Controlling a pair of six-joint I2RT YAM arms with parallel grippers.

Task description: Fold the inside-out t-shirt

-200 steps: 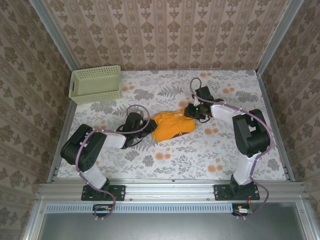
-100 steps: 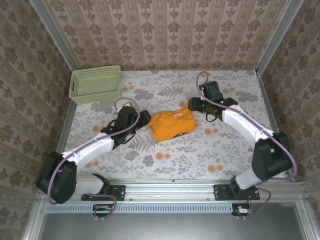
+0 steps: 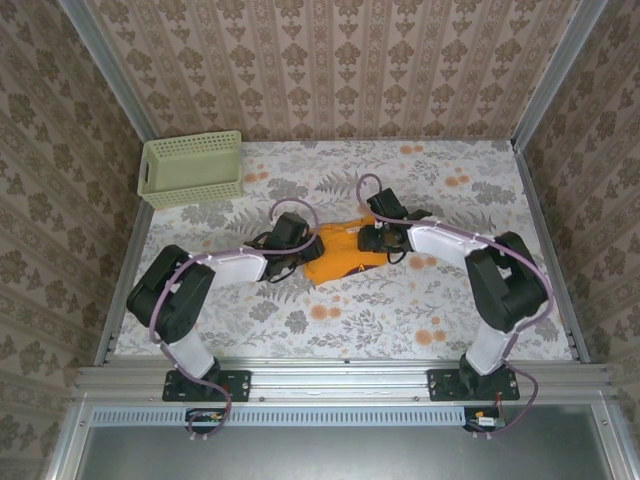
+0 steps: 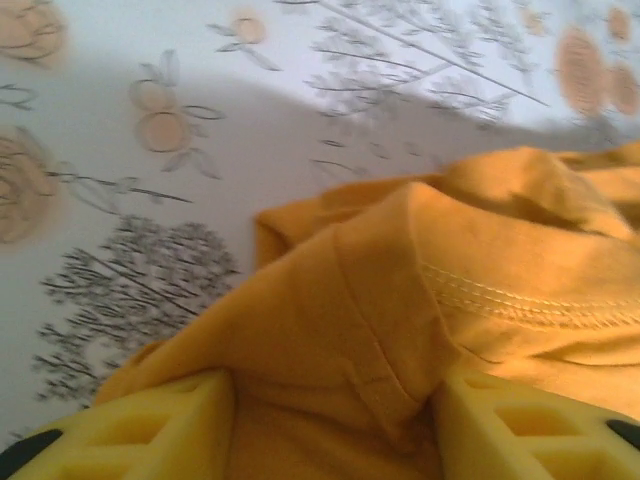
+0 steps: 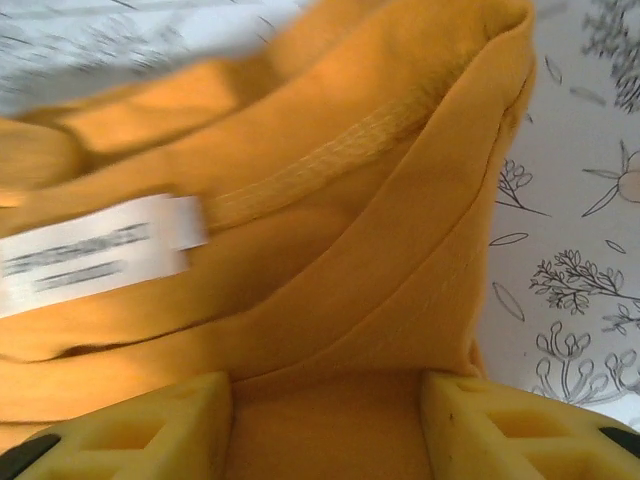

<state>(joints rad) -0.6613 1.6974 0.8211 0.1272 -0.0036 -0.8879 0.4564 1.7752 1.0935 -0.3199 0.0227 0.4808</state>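
As t-shirt (image 3: 342,262) lies bunched | left jaws apart astride it | right jaws apart too

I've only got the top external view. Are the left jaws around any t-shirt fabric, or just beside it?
Observer: In the left wrist view a ridge of the t-shirt fills the gap between the left jaws; gripped or not, I can't tell.
Operator: And the right side?
Observer: Fabric sits between the right jaws too.
Operator: Is it inside out?
Observer: The right wrist view shows a white label on the exposed fabric, by a stitched seam.
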